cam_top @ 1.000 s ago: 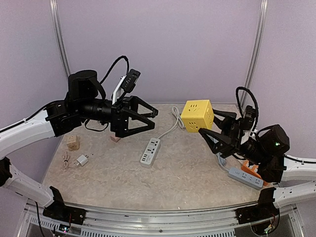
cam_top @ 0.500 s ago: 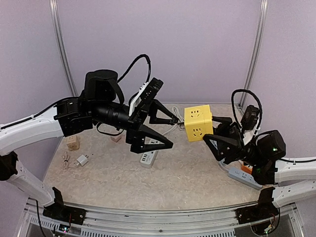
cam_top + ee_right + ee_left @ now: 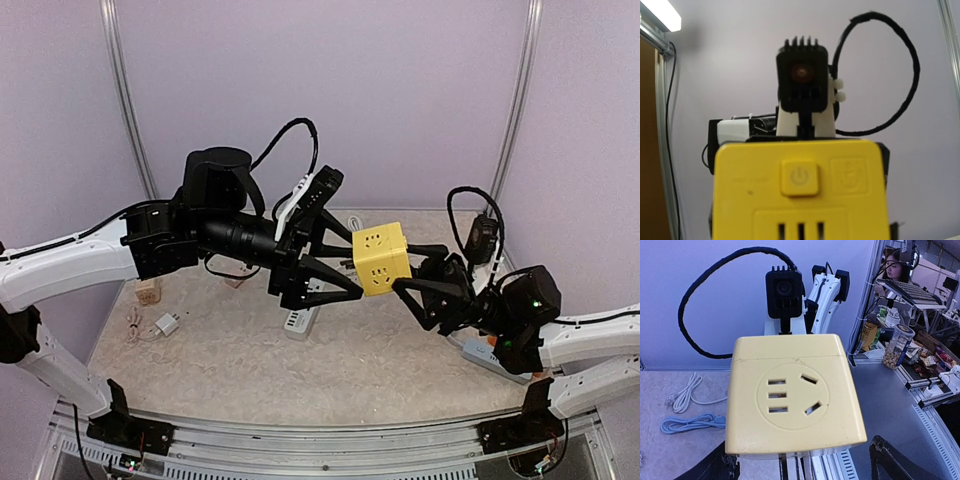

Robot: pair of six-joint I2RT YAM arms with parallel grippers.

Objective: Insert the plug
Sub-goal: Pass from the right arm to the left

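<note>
A yellow cube socket hangs in mid-air over the table's middle. My right gripper is shut on it from the right. In the right wrist view the cube's power-button face fills the lower frame and hides the fingers. My left gripper is open, with its fingers behind and in front of the cube's left side. In the left wrist view the cube's outlet face sits just ahead of the wide-apart fingertips. A white plug adapter with a coiled cord lies on the table at the far left.
A white power strip lies under the left arm, partly hidden. A grey power strip with an orange piece lies at the right. A wooden block and a pink block sit at the left. Loose cables lie behind.
My right gripper has carried the yellow cube left towards the middle. My left arm has swung right and forward, and its open fingers now flank the cube.
</note>
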